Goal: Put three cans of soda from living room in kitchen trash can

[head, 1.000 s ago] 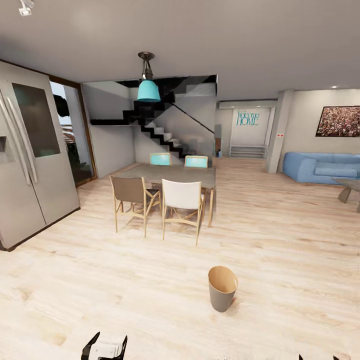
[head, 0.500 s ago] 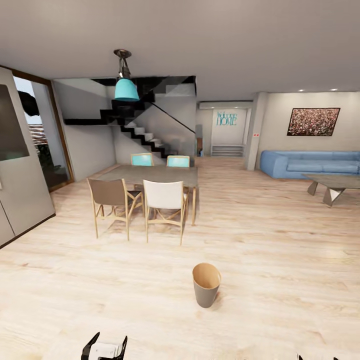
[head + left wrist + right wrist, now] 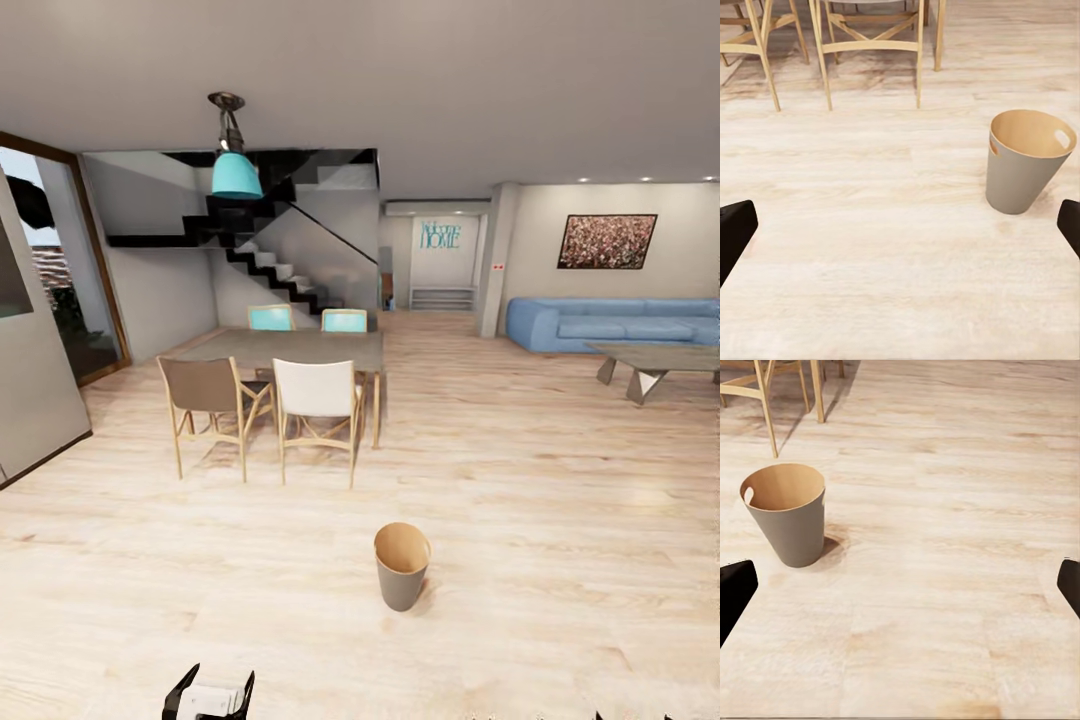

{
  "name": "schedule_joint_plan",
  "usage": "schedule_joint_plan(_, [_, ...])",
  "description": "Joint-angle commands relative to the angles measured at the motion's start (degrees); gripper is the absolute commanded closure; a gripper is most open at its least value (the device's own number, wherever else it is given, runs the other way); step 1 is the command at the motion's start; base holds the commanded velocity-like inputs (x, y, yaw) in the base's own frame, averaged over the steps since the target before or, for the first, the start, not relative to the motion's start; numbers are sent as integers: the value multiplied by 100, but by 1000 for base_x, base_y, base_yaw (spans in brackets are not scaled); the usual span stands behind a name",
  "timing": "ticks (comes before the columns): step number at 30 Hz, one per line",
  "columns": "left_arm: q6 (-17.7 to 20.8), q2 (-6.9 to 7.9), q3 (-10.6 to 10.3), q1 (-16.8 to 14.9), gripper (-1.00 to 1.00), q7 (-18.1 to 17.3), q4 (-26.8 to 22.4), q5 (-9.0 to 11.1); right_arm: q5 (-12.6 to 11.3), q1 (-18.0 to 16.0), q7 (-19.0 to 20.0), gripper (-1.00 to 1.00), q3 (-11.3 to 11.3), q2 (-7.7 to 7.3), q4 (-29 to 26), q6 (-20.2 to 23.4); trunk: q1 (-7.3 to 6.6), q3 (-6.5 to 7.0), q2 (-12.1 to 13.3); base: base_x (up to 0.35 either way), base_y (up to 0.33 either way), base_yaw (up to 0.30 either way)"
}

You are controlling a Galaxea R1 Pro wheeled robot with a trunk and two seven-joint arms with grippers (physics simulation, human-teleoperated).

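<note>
The whole head view has swung since a second ago: the grey refrigerator (image 3: 30,370) that loomed large beside the glass door has slid almost out at the edge, and more of the living room has come into sight, so the camera has turned, not the furniture. The tash can (image 3: 402,565) stands upright on the light wood floor (image 3: 560,520), alone, well in front of the dining table (image 3: 290,350) and its four chairs. It is grey outside and tan inside, with a small handle slot near the rim. Beyond the tash can, on the far side of the room, sits a blue sofa (image 3: 610,322) with a low grey coffee table (image 3: 655,362) just before it. A teal pendant lamp (image 3: 236,172) hangs above the dining table, with a black staircase (image 3: 270,260) behind.

The left gripper (image 3: 210,695) shows close to the camera, its dark fingers spread apart with nothing between them. In the left wrist view the tash can (image 3: 1026,161) stands ahead, nearer one fingertip. The right gripper (image 3: 900,592) is likewise spread wide and empty, and the tash can (image 3: 786,514) stands ahead of it.
</note>
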Motion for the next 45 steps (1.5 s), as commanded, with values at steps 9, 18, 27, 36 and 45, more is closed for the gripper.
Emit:
schedule_joint_plan(9, [0,1,6,0,-100,0,-5,11,-2,0,0,-100,2,0,97,2,0,-75,0,0,0,-62])
schedule_joint_plan(18, [0,1,3,0,-100,0,-4,2,0,0,0,-100,-5,17,120,-40,0,-143,0,0,0,-42])
schedule_joint_plan(27, [0,1,0,0,-100,0,3,-13,2,0,3,-100,-4,29,122,-46,0,-208,0,0,0,-5])
schedule_joint_plan(36, [0,1,0,0,-100,0,3,-14,5,0,7,-100,19,27,123,-47,0,-279,0,1,0,0])
schedule_joint_plan(45, [0,1,0,0,-100,0,3,-14,5,0,8,-100,40,21,122,-32,0,-310,0,101,53,-2])
